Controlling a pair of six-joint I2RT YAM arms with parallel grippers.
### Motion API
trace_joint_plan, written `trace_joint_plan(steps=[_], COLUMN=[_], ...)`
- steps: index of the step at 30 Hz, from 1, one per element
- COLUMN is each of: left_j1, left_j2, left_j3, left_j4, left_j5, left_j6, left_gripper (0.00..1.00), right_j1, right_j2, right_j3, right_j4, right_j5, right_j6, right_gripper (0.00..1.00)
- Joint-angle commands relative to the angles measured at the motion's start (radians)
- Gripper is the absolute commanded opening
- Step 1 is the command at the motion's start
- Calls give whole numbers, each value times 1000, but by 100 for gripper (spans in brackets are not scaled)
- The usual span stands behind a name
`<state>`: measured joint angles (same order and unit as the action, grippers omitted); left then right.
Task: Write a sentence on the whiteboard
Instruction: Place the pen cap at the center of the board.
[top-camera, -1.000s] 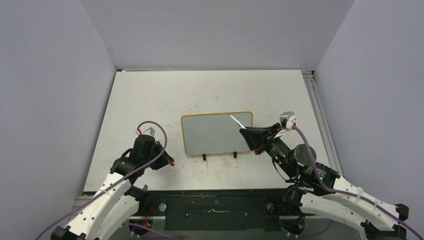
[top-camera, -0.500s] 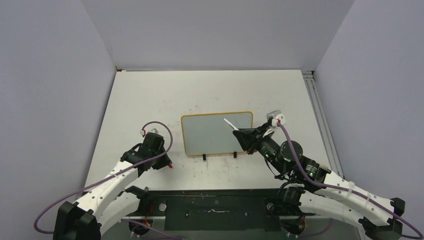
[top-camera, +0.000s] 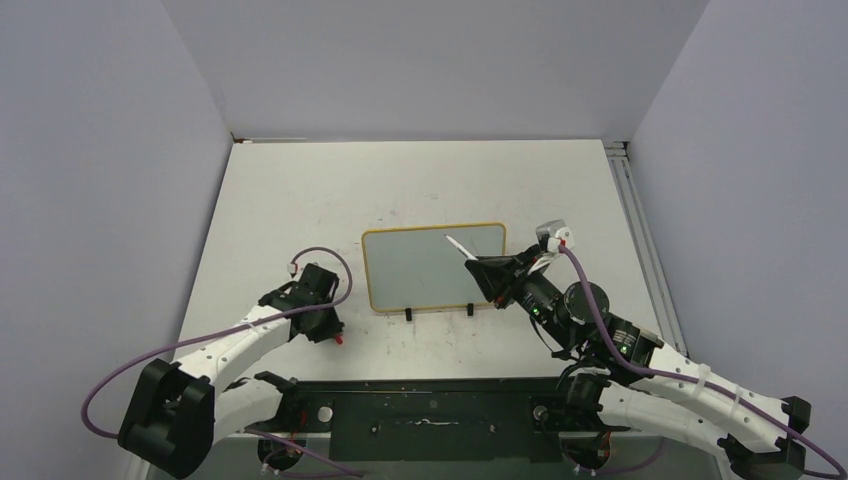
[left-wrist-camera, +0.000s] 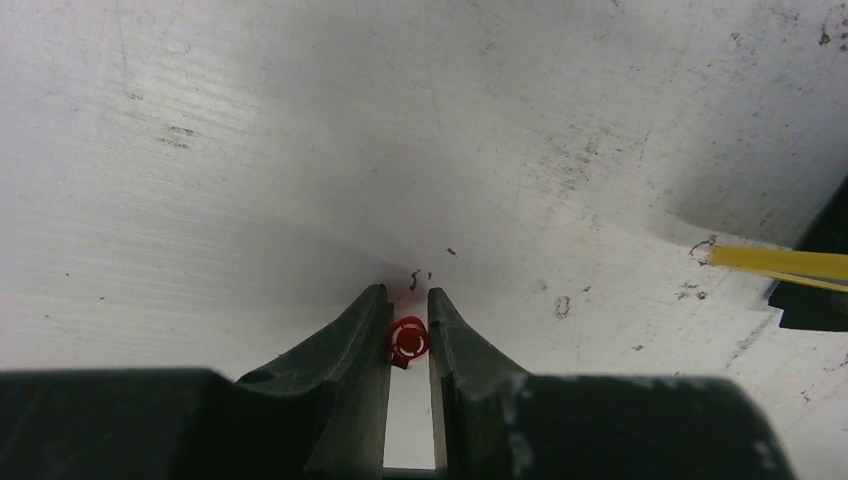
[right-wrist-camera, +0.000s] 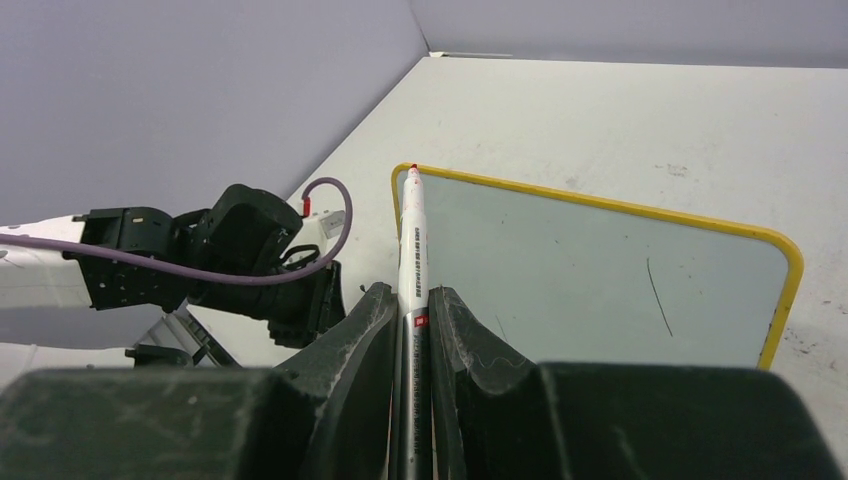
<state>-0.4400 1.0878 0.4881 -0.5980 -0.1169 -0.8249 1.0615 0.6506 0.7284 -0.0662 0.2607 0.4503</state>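
Observation:
The whiteboard (top-camera: 430, 270) stands tilted back mid-table, with a yellow-tan frame and two black feet at its near edge. No red words show on it; the right wrist view (right-wrist-camera: 600, 270) shows only a thin dark stroke (right-wrist-camera: 655, 285). My right gripper (top-camera: 487, 268) is shut on a white marker (top-camera: 460, 247) whose red tip points over the board's upper right part. In the right wrist view the marker (right-wrist-camera: 412, 240) sticks out between the fingers of this gripper (right-wrist-camera: 410, 298). My left gripper (left-wrist-camera: 408, 297) is shut on a small red cap (left-wrist-camera: 408, 340), low over the table left of the board (top-camera: 338, 335).
The table top (top-camera: 300, 200) is scuffed and stained. Grey walls close in the left, back and right sides. A rail (top-camera: 635, 230) runs along the right edge. The board's frame corner (left-wrist-camera: 770, 262) and a black foot (left-wrist-camera: 815, 295) show at the right of the left wrist view.
My left gripper has moved slightly nearer with the red cap, lower over the table. My right gripper moved left with the marker over the board a second ago, then held still.

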Motion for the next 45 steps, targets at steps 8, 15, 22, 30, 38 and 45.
trace_joint_plan(steps=[8,15,22,30,38,45], left_j1=[-5,-21,-226,-524,-606,-619], left_j2=[-9,-168,-269,-107,142,291], left_j3=[25,65,116,122,193,250], left_j4=[6,-27,62,210,359,449], left_j5=[-70,-166,-227,-392,-433,-418], left_j6=[14,46,112,-33,-100,-98], left_gripper=[49,64,64,60,51,47], right_j1=[5,4,3,4,3,4], right_j2=[-6,-7,-4,-2,-1,19], right_j3=[-7,1,25,38,33,49], right_j4=[40,25,14,0,2,3], right_j5=[-16,-7,-2,17,44,56], right_j6=[19,12,11,17,24,20], right_gripper=[5,5,5,5,5,5])
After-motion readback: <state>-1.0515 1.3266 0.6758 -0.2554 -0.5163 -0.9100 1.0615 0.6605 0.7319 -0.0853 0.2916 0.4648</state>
